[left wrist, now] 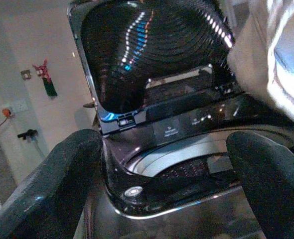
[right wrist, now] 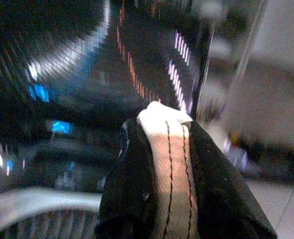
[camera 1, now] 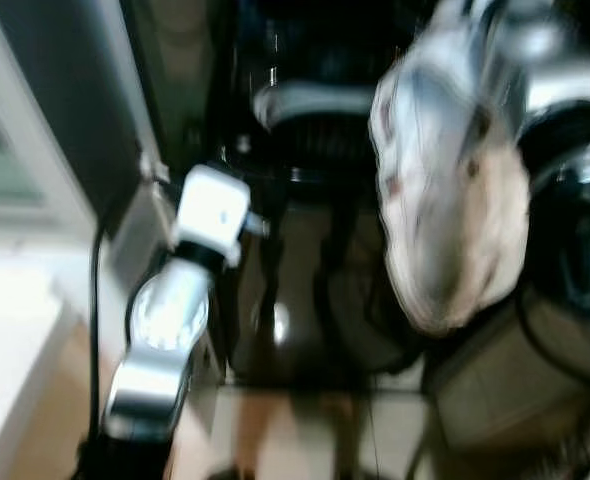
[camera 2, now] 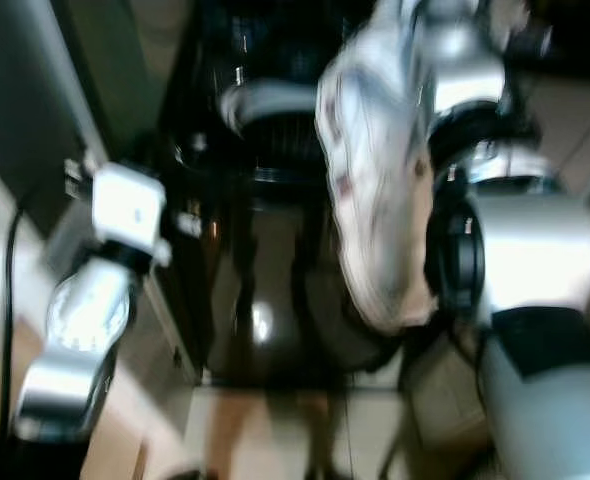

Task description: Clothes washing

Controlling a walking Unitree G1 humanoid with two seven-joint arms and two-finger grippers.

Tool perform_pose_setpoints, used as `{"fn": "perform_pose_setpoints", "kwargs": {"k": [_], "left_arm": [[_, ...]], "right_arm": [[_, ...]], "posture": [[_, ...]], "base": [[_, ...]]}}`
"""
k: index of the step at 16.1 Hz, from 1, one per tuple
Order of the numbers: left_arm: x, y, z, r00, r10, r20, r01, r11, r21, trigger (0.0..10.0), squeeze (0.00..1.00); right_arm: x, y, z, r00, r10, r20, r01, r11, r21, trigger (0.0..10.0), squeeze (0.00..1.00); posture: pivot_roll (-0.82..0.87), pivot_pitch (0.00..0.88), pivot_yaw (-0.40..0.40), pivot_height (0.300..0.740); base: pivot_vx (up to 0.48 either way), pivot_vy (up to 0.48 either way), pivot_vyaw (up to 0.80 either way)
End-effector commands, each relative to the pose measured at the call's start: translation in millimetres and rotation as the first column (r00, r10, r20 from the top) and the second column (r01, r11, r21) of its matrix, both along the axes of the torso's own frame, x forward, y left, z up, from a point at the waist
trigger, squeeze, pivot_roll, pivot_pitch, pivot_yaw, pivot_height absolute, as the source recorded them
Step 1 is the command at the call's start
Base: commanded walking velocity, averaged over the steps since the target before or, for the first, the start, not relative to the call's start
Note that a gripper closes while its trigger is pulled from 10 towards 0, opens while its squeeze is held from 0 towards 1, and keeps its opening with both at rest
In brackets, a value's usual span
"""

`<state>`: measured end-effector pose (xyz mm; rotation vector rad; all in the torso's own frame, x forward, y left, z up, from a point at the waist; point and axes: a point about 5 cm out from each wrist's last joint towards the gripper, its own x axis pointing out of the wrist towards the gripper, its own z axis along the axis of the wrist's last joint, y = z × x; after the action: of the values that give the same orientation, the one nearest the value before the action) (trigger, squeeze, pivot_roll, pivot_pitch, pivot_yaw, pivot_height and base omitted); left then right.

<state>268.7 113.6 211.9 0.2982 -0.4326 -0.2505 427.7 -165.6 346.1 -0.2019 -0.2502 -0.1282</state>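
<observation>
A black top-loading washing machine (camera 1: pixel 305 250) stands before me with its lid (left wrist: pixel 152 50) raised and the drum opening (left wrist: pixel 187 159) showing a pale rim. My right gripper (right wrist: pixel 164 149) is shut on a pale cream garment (camera 1: pixel 455 200), with a fold pinched between its fingers; the cloth hangs blurred in front of the machine at the right. My left gripper (left wrist: pixel 167 184) is open, its fingers (left wrist: pixel 62 184) spread wide in front of the machine's rim, nothing between them. The left arm (camera 1: pixel 175 300) reaches up at the machine's left side.
A white wall and door frame (camera 1: pixel 25 150) lie to the left. Tiled floor (camera 1: pixel 305 430) shows at the machine's foot. A black cable (camera 1: pixel 95 300) runs down beside the left arm. A wall socket (left wrist: pixel 10 109) sits beyond the machine.
</observation>
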Motion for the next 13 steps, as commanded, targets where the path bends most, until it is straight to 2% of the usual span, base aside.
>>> {"fn": "perform_pose_setpoints", "kwargs": {"k": [1,2,3,4,5,7,9,10,13], "left_arm": [[-4.6,-2.3,0,1.000,-0.002,-0.009,0.002,1.000,0.008,10.0,0.00],[-4.6,-2.3,0,1.000,-0.002,-0.009,0.002,1.000,0.008,10.0,0.00],[-8.4,-0.3,0,1.000,0.009,-0.018,-0.008,1.000,0.010,10.0,0.00],[-21.0,3.4,-3,0.999,0.021,-0.042,-0.019,0.999,0.045,10.0,0.00],[-25.3,5.8,-4,0.998,0.028,-0.052,-0.025,0.998,0.051,10.0,0.00],[-27.5,8.1,-3,0.998,0.037,-0.059,-0.034,0.998,0.055,10.0,0.00],[-28.4,9.1,-3,0.997,0.044,-0.067,-0.041,0.998,0.051,10.0,0.00],[-27.3,6.5,-4,0.996,0.042,-0.077,-0.039,0.998,0.047,10.0,0.00],[-24.0,5.0,-6,0.995,0.038,-0.092,-0.035,0.999,0.036,10.0,0.00]], "right_arm": [[1.1,-9.6,-14,0.997,-0.042,-0.058,0.044,0.998,0.042,10.0,0.00],[1.1,-9.6,-14,0.997,-0.042,-0.058,0.044,0.998,0.042,10.0,0.00],[1.8,-9.3,-27,0.994,-0.065,-0.086,0.070,0.996,0.054,10.0,0.00],[1.2,-8.9,-73,0.972,-0.107,-0.208,0.118,0.992,0.041,10.0,0.00],[0.0,-4.5,-92,0.960,-0.096,-0.261,0.109,0.993,0.036,10.0,0.00],[-0.7,0.5,-102,0.955,-0.079,-0.285,0.097,0.994,0.049,10.0,0.00],[-0.3,7.4,-100,0.961,-0.059,-0.271,0.079,0.995,0.065,10.0,0.00],[1.7,13.0,-78,0.984,-0.031,-0.178,0.047,0.995,0.084,10.0,0.00],[1.7,12.3,-50,0.999,0.031,-0.045,-0.024,0.990,0.140,10.0,0.00]], "posture": [[0.18,0.067,-0.053,0.740],[0.18,0.067,-0.053,0.740],[0.20,0.090,-0.056,0.740],[0.24,0.129,-0.054,0.740],[0.25,0.138,-0.054,0.740],[0.25,0.143,-0.053,0.740],[0.25,0.139,-0.058,0.740],[0.22,0.119,-0.064,0.740],[0.19,0.104,-0.066,0.740]], "base": [[0.000,0.000,0.00],[0.000,0.000,0.00],[0.000,0.000,0.00],[0.000,0.000,0.00],[0.000,0.000,0.00],[0.000,0.000,0.00],[0.000,0.000,0.00],[0.000,0.000,0.00],[0.000,0.000,0.00]]}}
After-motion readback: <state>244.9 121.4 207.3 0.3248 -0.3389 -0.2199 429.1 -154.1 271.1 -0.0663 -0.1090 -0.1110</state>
